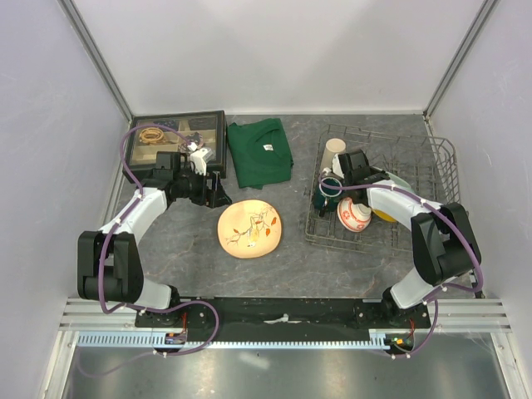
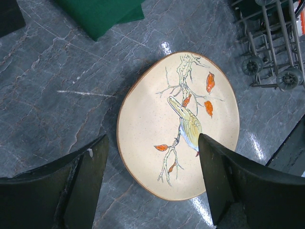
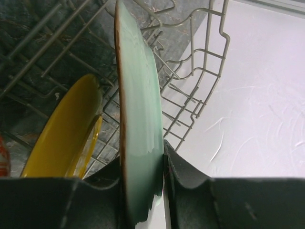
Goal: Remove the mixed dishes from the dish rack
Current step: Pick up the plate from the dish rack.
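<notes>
The cream plate (image 1: 249, 229) with a bird drawing lies flat on the table left of the dish rack (image 1: 445, 170). My left gripper (image 1: 220, 198) hangs open and empty above its back left edge; the left wrist view shows the plate (image 2: 178, 124) beyond the spread gripper (image 2: 152, 140). My right gripper (image 1: 374, 177) is inside the rack, shut on the rim of the upright pale green plate (image 3: 140, 119). The small yellow plate (image 3: 66, 138) stands just beside it. The beige tumbler (image 1: 334, 148), dark green mug (image 1: 326, 195) and red-and-white bowl (image 1: 353, 214) sit in the rack's left part.
A black compartmented tray (image 1: 179, 137) stands at the back left, with a folded green cloth (image 1: 259, 152) beside it. The rack's raised wire side (image 3: 200, 95) is close behind the green plate. The rack's corner and feet (image 2: 267, 47) show in the left wrist view.
</notes>
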Available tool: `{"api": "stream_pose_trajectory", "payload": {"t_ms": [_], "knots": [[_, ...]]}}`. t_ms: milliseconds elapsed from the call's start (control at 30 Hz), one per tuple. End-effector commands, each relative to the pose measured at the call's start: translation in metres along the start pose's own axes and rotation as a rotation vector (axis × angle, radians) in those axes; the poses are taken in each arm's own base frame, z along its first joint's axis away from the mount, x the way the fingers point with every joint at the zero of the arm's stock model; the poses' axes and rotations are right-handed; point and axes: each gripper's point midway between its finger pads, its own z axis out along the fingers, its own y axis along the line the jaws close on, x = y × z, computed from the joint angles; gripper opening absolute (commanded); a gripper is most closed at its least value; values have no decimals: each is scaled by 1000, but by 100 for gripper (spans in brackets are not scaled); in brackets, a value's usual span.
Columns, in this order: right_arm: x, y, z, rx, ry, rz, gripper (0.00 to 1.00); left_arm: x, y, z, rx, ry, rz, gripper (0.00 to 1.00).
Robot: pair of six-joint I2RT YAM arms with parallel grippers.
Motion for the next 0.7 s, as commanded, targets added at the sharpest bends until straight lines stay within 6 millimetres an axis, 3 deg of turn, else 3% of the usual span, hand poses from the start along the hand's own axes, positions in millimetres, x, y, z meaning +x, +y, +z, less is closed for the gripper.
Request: {"api": "stream_pose_trajectory", "payload": {"t_ms": [0,500,667], "knots": [[8,-21,-7,69,33,26,20,-13,-2,-3,-1,-39,38,82],[13,-52,-17,165,76,-72,0,-13,-2,-3,-1,-37,36,82],[15,-62,-21,200,95,-150,0,-13,-2,-3,-1,-40,38,82]]}}
